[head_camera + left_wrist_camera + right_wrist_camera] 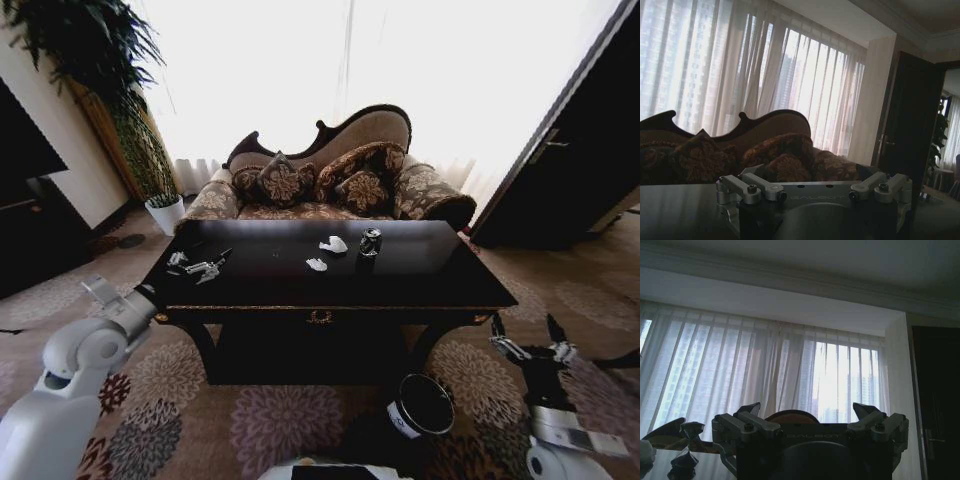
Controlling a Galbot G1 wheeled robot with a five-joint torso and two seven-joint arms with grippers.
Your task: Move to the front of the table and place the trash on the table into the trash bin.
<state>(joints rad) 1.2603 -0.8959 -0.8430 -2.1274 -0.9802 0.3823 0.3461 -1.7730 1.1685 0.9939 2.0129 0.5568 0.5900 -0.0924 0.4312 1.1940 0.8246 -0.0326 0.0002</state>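
The table (420, 283) with its glossy black top stands straight ahead. The trash lies on it: two white crumpled paper bits (333, 244) (316, 264) and a dark can (370, 241) beside them. The black trash bin (422, 405) with a white label stands on the carpet below the table's front edge, right of centre. My left gripper (105, 292) (810, 172) is open, low by the table's front left corner. My right gripper (528, 340) (807, 410) is open, off the front right corner, holding nothing.
A patterned sofa (330, 180) with cushions stands close behind the table. A potted plant (165, 212) is at the back left, a dark cabinet (30, 210) at the far left, a dark door (580, 150) at the right. Patterned carpet surrounds the table.
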